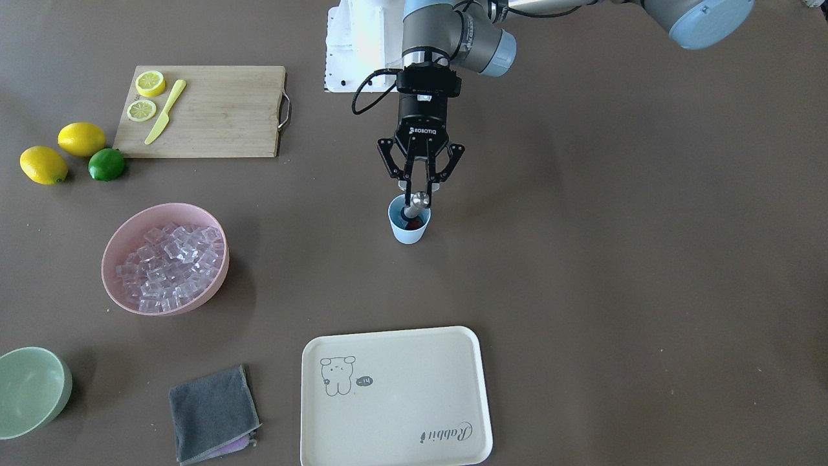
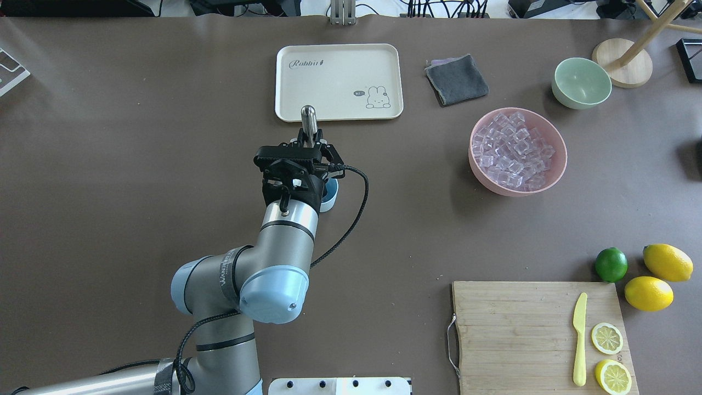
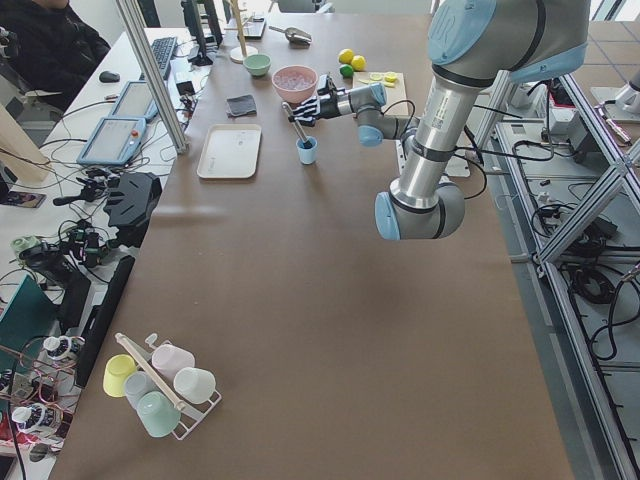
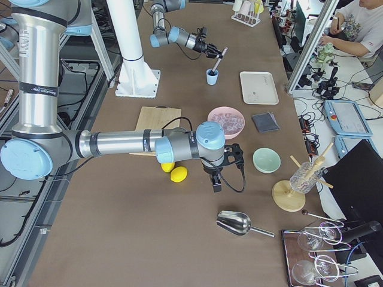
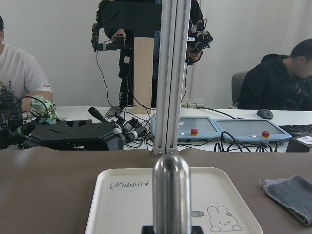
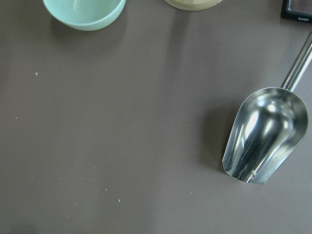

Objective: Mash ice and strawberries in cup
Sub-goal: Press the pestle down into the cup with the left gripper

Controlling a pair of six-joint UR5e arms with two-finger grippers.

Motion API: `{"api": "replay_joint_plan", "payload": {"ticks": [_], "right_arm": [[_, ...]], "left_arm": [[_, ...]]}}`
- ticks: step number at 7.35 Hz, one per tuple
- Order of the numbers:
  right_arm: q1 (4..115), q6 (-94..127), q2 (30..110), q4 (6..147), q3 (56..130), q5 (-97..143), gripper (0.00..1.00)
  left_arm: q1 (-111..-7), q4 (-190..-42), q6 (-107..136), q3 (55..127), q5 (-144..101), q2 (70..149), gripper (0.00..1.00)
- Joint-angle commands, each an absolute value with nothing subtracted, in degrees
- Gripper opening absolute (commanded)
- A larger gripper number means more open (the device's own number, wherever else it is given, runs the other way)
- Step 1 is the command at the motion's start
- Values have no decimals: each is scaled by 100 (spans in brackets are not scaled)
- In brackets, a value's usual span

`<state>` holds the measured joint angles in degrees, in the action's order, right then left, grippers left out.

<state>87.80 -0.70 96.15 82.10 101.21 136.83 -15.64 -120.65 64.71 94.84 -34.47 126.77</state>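
The small pale blue cup point(image 1: 408, 230) stands mid-table. Something red, the strawberry point(image 1: 414, 225), shows inside it; I cannot tell whether ice lies in the cup. My left gripper point(image 1: 420, 186) hangs right above the cup, shut on a metal muddler point(image 1: 417, 204) whose lower end is down in the cup. From overhead the muddler's handle point(image 2: 308, 116) sticks out past the gripper point(image 2: 310, 144), which hides most of the cup point(image 2: 330, 195). Ice point(image 1: 171, 265) fills the pink bowl point(image 1: 116, 243). My right gripper point(image 4: 215, 179) shows only in the exterior right view; it is open.
A cream tray point(image 1: 401, 395) and a grey cloth point(image 1: 212, 413) lie beyond the cup. The pale green bowl point(image 1: 29, 391) stands by the table's edge. A cutting board point(image 1: 213, 111) carries lemon slices and a yellow knife, with lemons and a lime point(image 1: 107, 164) beside it. A metal scoop point(image 6: 265, 136) lies below the right wrist.
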Motion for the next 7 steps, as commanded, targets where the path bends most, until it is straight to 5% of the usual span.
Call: {"api": "replay_joint_plan", "payload": {"ticks": [1,7], "right_arm": [[8780,-70,9624,8209,10116,13684,99],[8780,-79,9563,8209,10028,13553,99]], "left_arm": [[-1800,-11998,6120,9876,-3759,12823,0],[-1714,-12059,6258,9449,-3815,12762,0]]}}
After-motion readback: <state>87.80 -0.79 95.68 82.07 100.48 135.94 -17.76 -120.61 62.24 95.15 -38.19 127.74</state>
